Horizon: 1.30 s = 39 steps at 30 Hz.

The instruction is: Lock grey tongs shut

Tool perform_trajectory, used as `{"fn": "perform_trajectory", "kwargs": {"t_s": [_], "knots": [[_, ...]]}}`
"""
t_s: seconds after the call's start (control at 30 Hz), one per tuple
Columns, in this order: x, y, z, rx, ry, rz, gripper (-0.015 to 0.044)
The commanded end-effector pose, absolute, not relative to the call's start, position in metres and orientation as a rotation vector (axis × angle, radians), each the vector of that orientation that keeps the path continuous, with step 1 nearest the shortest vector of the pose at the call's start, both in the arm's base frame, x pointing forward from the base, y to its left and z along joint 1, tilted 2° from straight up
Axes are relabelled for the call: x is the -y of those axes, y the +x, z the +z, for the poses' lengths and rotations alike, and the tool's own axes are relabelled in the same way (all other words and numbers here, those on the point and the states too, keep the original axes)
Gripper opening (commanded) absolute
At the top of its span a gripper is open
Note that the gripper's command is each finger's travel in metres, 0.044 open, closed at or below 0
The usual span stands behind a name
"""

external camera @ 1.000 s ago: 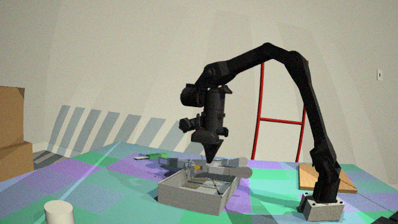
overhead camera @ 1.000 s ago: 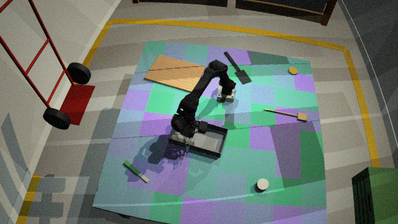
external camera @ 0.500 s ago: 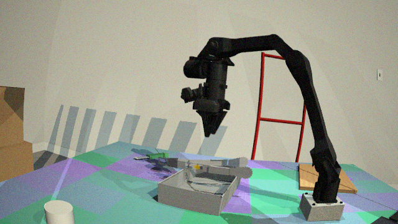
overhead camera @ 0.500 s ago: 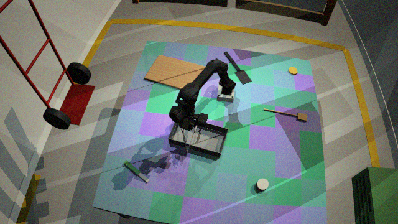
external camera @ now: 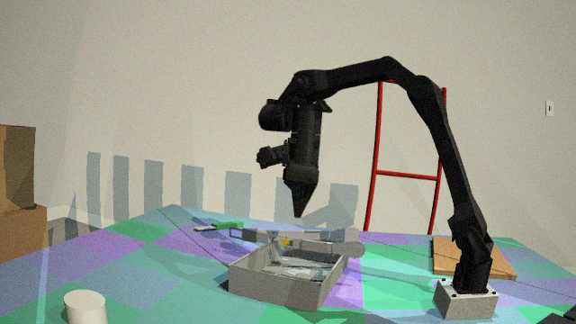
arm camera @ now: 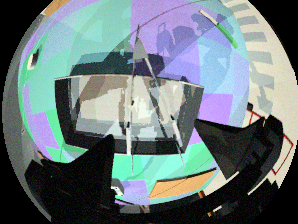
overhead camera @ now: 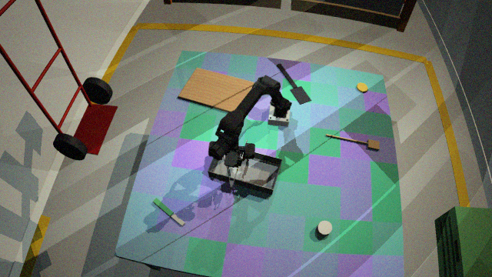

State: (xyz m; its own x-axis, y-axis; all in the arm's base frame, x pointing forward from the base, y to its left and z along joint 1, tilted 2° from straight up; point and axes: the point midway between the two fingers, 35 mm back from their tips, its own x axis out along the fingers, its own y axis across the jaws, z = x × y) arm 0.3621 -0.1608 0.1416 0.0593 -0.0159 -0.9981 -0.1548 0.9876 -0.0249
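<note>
The grey tongs (external camera: pixel 315 246) (arm camera: pixel 128 132) lie open in a narrow V across the roasting tin (overhead camera: pixel 254 188) (external camera: pixel 274 288) (arm camera: pixel 64 117). Their hinge end reaches past the rim away from the arm base; their free ends reach past the opposite rim. A small yellow mark shows on one arm. My gripper (external camera: pixel 298 216) (arm camera: pixel 156 131) is open and empty, pointing down above the tongs, its fingers wide apart to either side of the tong arms in the wrist view. The wooden board (overhead camera: pixel 215 90) (external camera: pixel 443 256) (arm camera: pixel 182 184) is bare. In the top view my wrist partly hides the tongs.
A green-handled tool (overhead camera: pixel 163 208) (external camera: pixel 227 224) (arm camera: pixel 227 36) lies beyond the hinge end. A white cylinder (overhead camera: pixel 324 228) (external camera: pixel 85 306) stands apart. A dark spatula (overhead camera: pixel 300 94), a wooden-handled tool (overhead camera: pixel 373 145) and a yellow disc (overhead camera: pixel 362 87) lie on the arm base's other side from the board.
</note>
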Motion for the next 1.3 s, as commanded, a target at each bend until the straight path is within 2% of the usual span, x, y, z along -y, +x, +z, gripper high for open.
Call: {"fn": "perform_trajectory", "kwargs": {"t_s": [0.0, 1.27], "knots": [[0.16, 0.363, 0.141, -1.502, -0.148, 0.12, 0.044], [0.162, 0.37, 0.087, -1.501, -0.148, 0.12, 0.044]]}}
